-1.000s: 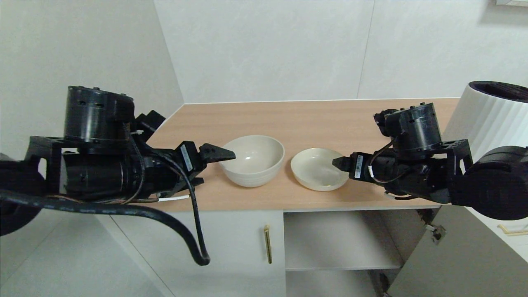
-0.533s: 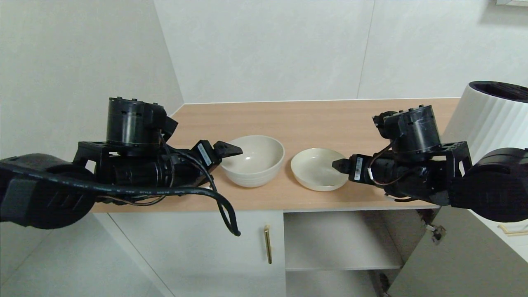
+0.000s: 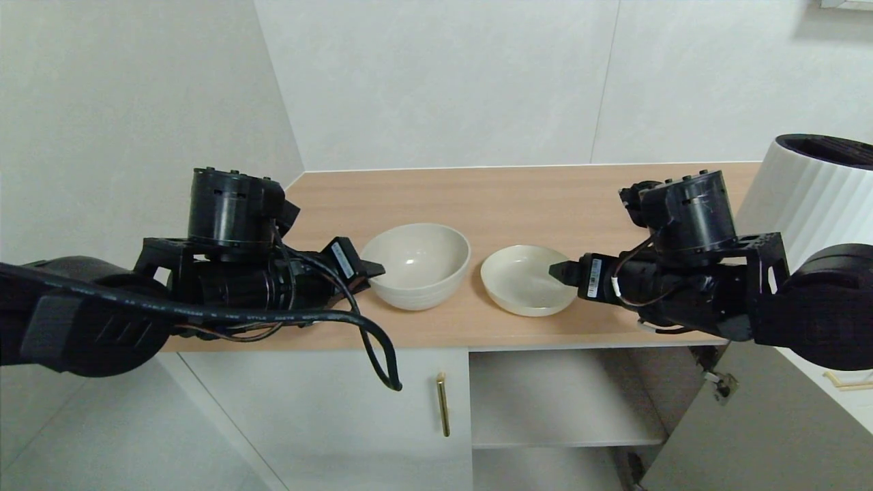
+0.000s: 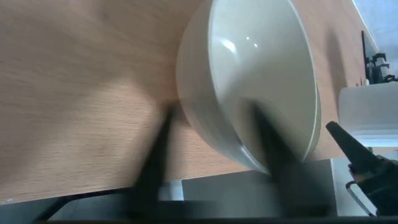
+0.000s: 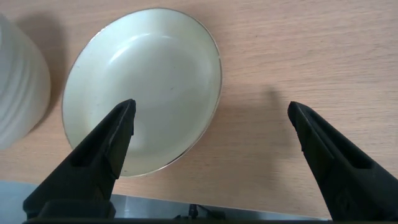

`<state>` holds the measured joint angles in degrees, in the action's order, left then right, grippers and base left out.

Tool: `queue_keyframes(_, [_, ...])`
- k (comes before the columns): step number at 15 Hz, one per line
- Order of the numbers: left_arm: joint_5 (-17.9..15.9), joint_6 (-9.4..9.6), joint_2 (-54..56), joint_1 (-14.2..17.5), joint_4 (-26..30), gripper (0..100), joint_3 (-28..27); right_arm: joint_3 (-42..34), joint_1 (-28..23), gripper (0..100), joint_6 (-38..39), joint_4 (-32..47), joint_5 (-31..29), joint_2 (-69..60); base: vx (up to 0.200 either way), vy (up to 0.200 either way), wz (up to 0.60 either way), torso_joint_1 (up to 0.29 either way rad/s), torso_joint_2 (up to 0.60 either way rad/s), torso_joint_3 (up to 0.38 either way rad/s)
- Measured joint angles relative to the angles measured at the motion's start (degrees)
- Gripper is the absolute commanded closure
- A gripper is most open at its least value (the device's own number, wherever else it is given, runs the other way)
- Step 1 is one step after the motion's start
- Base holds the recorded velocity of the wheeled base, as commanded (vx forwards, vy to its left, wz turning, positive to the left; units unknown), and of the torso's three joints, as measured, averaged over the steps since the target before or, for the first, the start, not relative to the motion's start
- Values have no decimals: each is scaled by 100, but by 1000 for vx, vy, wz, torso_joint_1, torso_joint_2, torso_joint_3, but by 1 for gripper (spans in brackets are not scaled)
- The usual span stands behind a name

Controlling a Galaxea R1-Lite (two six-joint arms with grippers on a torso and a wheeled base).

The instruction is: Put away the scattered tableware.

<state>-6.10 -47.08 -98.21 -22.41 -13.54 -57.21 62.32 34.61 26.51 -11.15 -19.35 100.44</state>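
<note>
Left gripper (image 3: 372,268), left of centre: jaws parted, nothing held, apparently straddling the left wall of the deep cream ceramic bowl (image 3: 419,262), mid-frame on the light wooden countertop (image 3: 477,198). It is best closed squarely on the rim, then lifted level. Shallow cream dish with thin gilt edge (image 3: 525,279): just right of the bowl, apart from it. Right gripper (image 3: 556,268), right of centre: jaws spread wide, empty, at the dish's rim, which is low and needs a firm pinch. Lower centre: closed white door with gold handle (image 3: 443,402); open cabinet shelf (image 3: 559,402), the likely destination. Tall white ribbed vessel (image 3: 811,184), right edge: may crowd the right arm.
</note>
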Motion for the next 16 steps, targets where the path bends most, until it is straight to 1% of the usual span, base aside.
queue_keyframes(9, [2, 0, 52, 0, 0, 100, -1, 35, 0, 0, -33, -59, -35, 66, 0, 0, 0, 0, 0, 0])
queue_keyframes(11, [5, 0, 59, 0, 2, 100, -1, 83, 0, 0, -66, -360, -358, 221, 0, 0, 0, 0, 0, 0])
queue_keyframes(13, [-9, -2, 59, 0, 5, 100, -1, 162, 0, 0, -76, -436, -600, 406, 0, 0, 0, 0, 0, 0])
queue_keyframes(16, [-13, 0, 59, 0, 2, 100, 0, 201, 0, 0, -68, -446, -635, 566, 0, 0, 0, 0, 0, 0])
